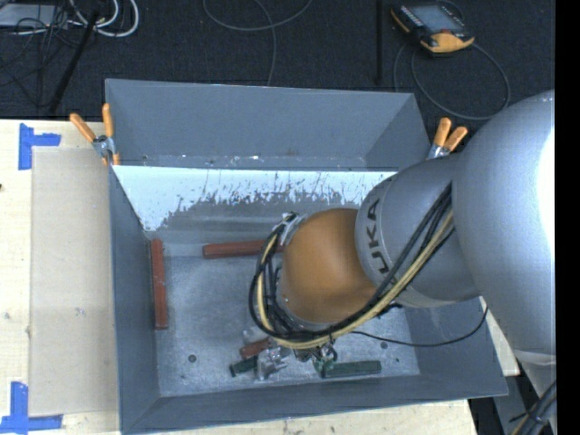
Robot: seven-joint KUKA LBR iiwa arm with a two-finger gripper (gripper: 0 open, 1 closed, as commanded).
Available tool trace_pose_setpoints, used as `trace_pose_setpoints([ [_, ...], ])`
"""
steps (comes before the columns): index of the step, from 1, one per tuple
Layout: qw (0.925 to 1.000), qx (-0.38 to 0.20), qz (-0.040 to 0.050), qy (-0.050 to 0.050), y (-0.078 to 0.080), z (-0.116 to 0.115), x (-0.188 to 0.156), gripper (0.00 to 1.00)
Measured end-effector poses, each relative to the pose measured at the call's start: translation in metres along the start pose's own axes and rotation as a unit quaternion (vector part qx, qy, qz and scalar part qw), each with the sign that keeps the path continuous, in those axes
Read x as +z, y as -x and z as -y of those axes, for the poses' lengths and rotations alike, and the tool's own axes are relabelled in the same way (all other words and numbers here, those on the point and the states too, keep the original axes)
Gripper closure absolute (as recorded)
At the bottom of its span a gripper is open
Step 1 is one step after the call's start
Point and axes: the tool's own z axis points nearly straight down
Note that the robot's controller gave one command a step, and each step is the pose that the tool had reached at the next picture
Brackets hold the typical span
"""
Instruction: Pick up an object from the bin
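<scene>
Short brown stick (255, 344) near the front wall of the bin (136, 333), with the pincer (294, 361) low just beside it.
The stick lies just left of the pincer, its long axis roughly across the view. A dark green stick (243, 368) sits right below it, and a green strip (358, 367) stretches off to the pincer's right. Open or closed? Cannot tell, because the orange wrist cover (322, 270) hangs over it. An upright brown bar (159, 284) and a crosswise brown bar (236, 250) lie well apart, up left.

We look down from above and a little to one side, our one camera close over the grey metal bin (263, 125), facing its far side, arm (507, 207) entering from our right.
</scene>
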Motion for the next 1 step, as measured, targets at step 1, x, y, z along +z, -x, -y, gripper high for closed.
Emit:
trace_pose_setpoints([
  [1, 0.9998, -0.018, -0.0029, -0.001, 0.0068, 0.0075, -0.1310, 1.00],
])
